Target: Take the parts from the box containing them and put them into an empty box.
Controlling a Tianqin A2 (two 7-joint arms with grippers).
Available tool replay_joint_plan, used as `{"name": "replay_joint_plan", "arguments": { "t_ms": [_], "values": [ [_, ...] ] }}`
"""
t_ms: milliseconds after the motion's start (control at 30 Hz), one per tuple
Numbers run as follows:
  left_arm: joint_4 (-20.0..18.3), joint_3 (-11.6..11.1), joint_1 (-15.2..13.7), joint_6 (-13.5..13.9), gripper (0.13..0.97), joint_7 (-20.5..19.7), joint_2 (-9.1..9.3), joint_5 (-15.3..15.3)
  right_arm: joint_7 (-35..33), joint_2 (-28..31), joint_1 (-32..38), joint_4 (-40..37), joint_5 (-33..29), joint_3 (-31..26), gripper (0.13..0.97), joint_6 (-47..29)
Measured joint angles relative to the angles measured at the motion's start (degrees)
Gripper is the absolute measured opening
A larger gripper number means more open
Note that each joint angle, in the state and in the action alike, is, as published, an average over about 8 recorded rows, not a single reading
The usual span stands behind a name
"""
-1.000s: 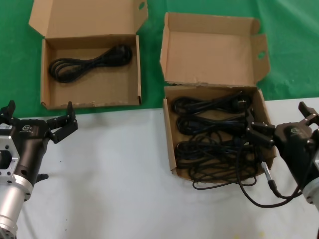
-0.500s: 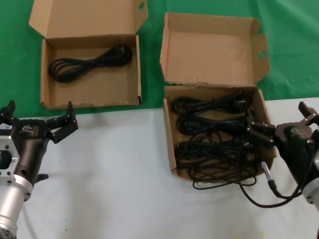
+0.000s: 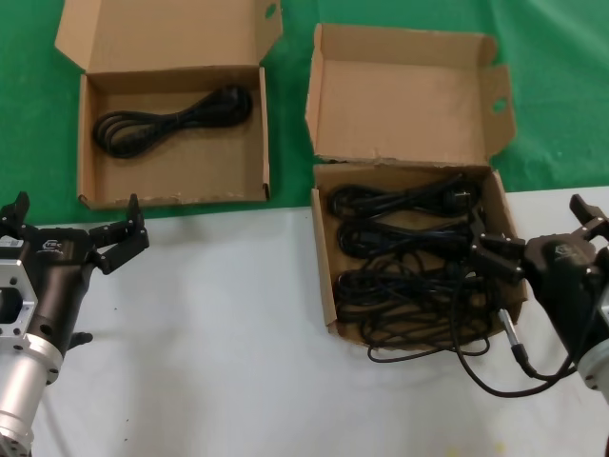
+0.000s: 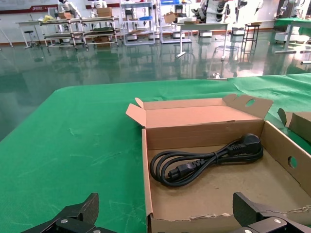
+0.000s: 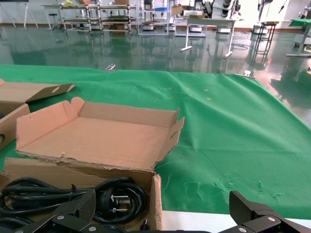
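Hovering at the near right corner of the torn-edged cardboard box (image 3: pixel 328 286), the right tool (image 3: pixel 533 249) had its fingers spread wide apart, one tip over the box's right wall and the other outside it, gripping nothing. That box sat on the white part of the tabletop (image 3: pixel 209 333) with its lid (image 3: pixel 404 95) thrown back over the green cloth (image 3: pixel 552 86), the hinge edge ragged, and it was crowded with black power cords (image 3: pixel 409 271) lying in several overlapping looped bundles; one loose loop spilled over the near wall onto the white surface. In the right wrist view the two finger ends (image 5: pixel 65 213) framed the box's far corner, where a coiled cord with its plug prongs (image 5: pixel 119 196) lay against the wall. A separate black cable with a metal tip (image 3: pixel 514 343) trailed beside the right arm. The left tool (image 3: pixel 71 228) hung over the white tabletop near the robot's left side, just short of the second box (image 3: pixel 86 143), its fingers likewise released and wide, holding nothing. That neater box rested on the green cloth with its lid (image 3: pixel 166 33) open, and a single looped cord (image 3: pixel 171 119) lay across its floor, the plug end toward the right wall. The left wrist view showed the same cord (image 4: pixel 204 160) inside the straight-walled box (image 4: pixel 146 174) between the tool's spread fingertips (image 4: pixel 80 216).
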Motion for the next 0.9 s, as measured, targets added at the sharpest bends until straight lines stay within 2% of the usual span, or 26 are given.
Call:
{"name": "replay_joint_plan", "arguments": {
  "t_ms": [900],
  "values": [
    [0.0,0.0,0.0,0.0,0.966,0.0,0.0,0.0,0.0,0.0,0.0,0.0,0.0,0.0,0.966,0.0]
  ]
}}
